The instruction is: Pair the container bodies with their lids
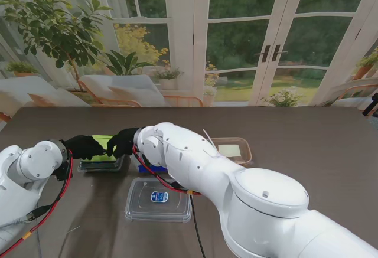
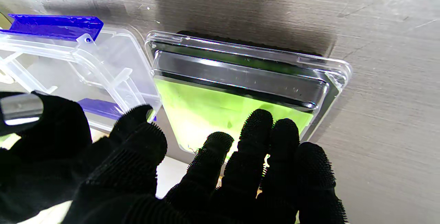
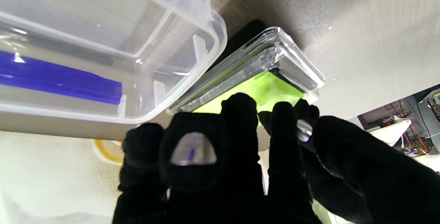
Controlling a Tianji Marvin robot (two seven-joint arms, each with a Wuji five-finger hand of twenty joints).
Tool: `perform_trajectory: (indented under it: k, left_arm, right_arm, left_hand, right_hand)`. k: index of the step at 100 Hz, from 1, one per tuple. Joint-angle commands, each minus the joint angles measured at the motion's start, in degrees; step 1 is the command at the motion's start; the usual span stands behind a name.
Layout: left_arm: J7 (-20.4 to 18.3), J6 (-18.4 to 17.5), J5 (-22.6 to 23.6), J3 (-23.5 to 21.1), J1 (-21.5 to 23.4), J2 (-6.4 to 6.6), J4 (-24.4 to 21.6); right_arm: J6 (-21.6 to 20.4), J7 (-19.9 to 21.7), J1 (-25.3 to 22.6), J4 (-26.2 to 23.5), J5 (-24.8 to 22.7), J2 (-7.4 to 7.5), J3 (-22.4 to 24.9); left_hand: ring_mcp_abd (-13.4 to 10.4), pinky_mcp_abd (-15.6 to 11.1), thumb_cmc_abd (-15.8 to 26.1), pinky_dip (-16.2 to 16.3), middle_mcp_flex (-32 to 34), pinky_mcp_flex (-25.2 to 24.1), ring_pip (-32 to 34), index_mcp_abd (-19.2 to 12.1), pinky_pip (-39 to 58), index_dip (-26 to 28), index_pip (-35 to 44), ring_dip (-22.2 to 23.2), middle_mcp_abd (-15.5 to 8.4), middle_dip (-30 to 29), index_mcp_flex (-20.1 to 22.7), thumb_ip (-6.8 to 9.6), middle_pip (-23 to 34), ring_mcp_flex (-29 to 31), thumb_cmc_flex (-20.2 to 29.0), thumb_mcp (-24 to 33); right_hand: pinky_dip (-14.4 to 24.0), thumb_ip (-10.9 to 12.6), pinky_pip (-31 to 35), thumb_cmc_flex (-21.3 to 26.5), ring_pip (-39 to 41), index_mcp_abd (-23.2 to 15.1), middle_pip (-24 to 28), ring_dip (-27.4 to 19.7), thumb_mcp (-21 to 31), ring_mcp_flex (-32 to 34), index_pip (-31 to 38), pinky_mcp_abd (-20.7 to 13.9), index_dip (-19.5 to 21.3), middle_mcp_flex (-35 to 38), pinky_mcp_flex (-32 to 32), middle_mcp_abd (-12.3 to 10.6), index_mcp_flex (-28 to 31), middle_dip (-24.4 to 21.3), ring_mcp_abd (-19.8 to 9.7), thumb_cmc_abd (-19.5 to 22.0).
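Nearest to me, a clear flat lid with a blue label [image 1: 158,199] lies alone on the tabletop [image 1: 307,146], untouched and not yet matched to a body. Just past it, both black-gloved hands meet over the green-bottomed black container [image 1: 101,162] on my left. The left hand [image 1: 84,147] has its fingers [image 2: 256,138] held side by side above the clear lid [image 2: 240,65] of that container, neither pressing nor pinching. The right hand [image 1: 122,142] reaches across with fingertips [image 3: 240,114] bunched above the same lid; whether it will grip the rim or only push, I cannot tell.

Here's the risk: two hands crowding one small lid. Uneven pressure could seat one edge and pop the opposite one, or skate the whole container along the smooth tabletop. Right beside it sits the clear box with blue latches [image 2: 86,69], touching or nearly so, and the right forearm passes directly over it, so a sliding container or a dipping arm could knock that box askew. The two gloves could also snag each other.

Farther off on the right, a clear tray with a pale green base [image 1: 231,150] waits well apart, out of harm's way.
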Motion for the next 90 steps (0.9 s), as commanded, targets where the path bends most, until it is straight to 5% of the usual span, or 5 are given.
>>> perform_trajectory:
  k: [1,13,90]
  left_arm:
    - [-1.3,-0.1,-0.2,0.2,0.0,-0.02,0.1]
    - [-1.4,-0.4,-0.2,0.2,-0.1,0.0,0.2]
    - [-0.6,-0.3,-0.2,-0.8,0.5,-0.07,1.3]
  right_arm:
    - [-0.5,0.6,0.6,1.5,-0.4,-1.31,-0.3]
    - [-1.0,1.0,0.8,3.4,-0.8,-2.29,-0.8]
    - [-1.4,1.9,-1.0,3.6,-1.3,-2.29,-1.7]
  left_hand:
    - [2.4,-2.0,1.3,-0.4,-0.1,-0.6,-0.4,-0.4,0.6,0.0,0.0,-0.1,0.8,-0.6,-0.5,0.04,0.1,1.1,0.4,-1.2]
    - [2.4,-2.0,1.3,-0.4,-0.2,-0.6,-0.4,-0.2,0.6,0.0,0.0,-0.1,0.8,-0.6,-0.5,0.05,0.1,1.2,0.5,-1.2]
    - [2.5,-2.0,1.3,-0.4,-0.1,-0.6,-0.3,-0.4,0.7,0.0,0.0,-0.1,0.9,-0.5,-0.5,0.06,0.2,1.2,0.6,-1.4]
  right_hand:
    - [1.8,1.6,1.3,-1.7,1.1,-0.8,-0.2,-0.4,-0.1,2.6,-1.0,-0.3,0.1,-1.2,16.2,-1.1,-2.8,0.5,-0.9,1.4]
    - [1.7,1.6,1.3,-2.0,0.9,-0.6,-0.2,-0.5,-0.6,2.6,-1.5,-0.6,-0.2,-1.5,16.3,-1.4,-4.3,0.4,-1.1,1.9]
    - [1.7,2.6,1.7,-2.7,1.9,-1.3,0.1,-0.2,-1.6,2.6,-3.3,-0.9,-1.7,-1.2,16.5,-1.5,-6.6,0.4,-1.4,3.5]
